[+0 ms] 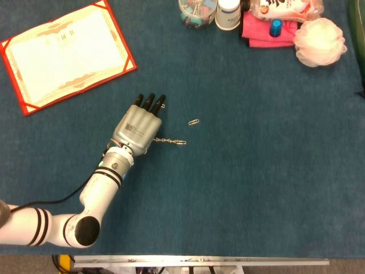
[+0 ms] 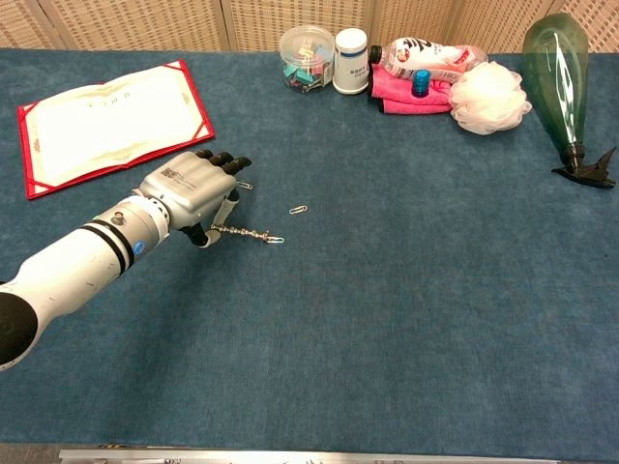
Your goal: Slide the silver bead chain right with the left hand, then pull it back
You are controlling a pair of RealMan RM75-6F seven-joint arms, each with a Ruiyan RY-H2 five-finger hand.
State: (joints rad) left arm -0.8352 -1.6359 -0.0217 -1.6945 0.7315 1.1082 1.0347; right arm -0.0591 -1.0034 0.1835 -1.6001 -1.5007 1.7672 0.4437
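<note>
Covering the whole table is a dark blue felt-like cloth, its nap fine and even. At far left lies an open red-bordered certificate folder, flat and rectangular. The left hand rests palm-down left of centre, its metal back grey, its dark fingers pointing far. Its thumb and finger pinch the near end of the silver bead chain. The chain lies stretched left to right, beaded and shiny, its right end meeting a paper clip.
</note>
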